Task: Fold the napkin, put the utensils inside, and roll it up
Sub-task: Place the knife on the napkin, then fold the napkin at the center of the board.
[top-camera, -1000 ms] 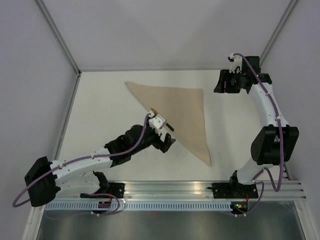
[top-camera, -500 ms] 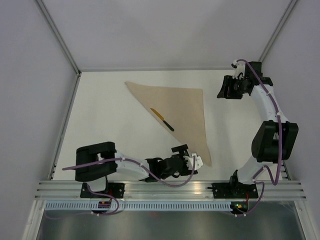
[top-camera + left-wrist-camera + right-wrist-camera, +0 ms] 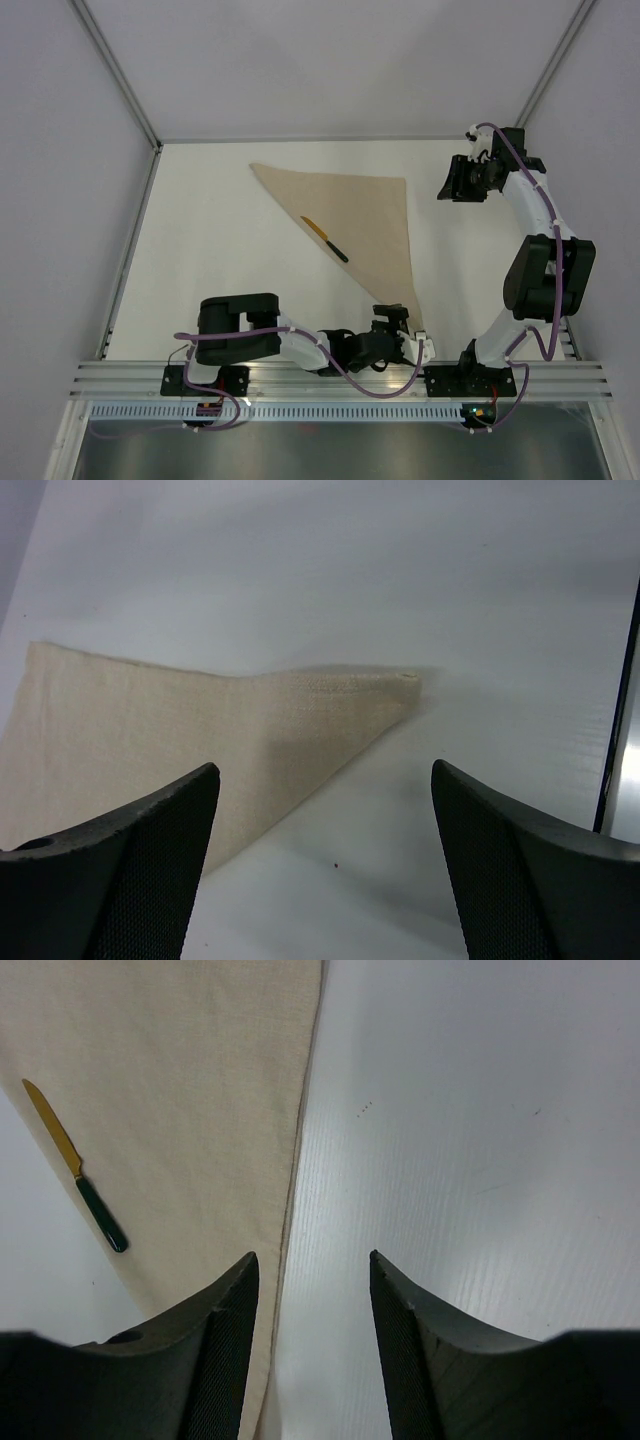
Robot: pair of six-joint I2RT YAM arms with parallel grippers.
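The beige napkin (image 3: 365, 215) lies folded into a triangle on the white table. The knife (image 3: 325, 239), yellow blade and dark handle, lies along the napkin's long folded edge. My left gripper (image 3: 398, 330) is open and empty, low at the napkin's near corner. In the left wrist view that corner of the napkin (image 3: 300, 705) lies just ahead of the left gripper (image 3: 324, 770). My right gripper (image 3: 455, 182) is open and empty, hovering right of the napkin's far right corner. The right wrist view shows the right gripper (image 3: 312, 1257) above the napkin (image 3: 180, 1080) edge, with the knife (image 3: 75, 1165) at the left.
A metal rail (image 3: 340, 375) with the arm bases runs along the table's near edge, close behind the left gripper. Grey walls enclose the table on the left, back and right.
My left arm has swung from the knife, near the napkin's long edge, down to the napkin's near corner by the rail. The knife stays on the napkin. My right gripper has shifted slightly right.
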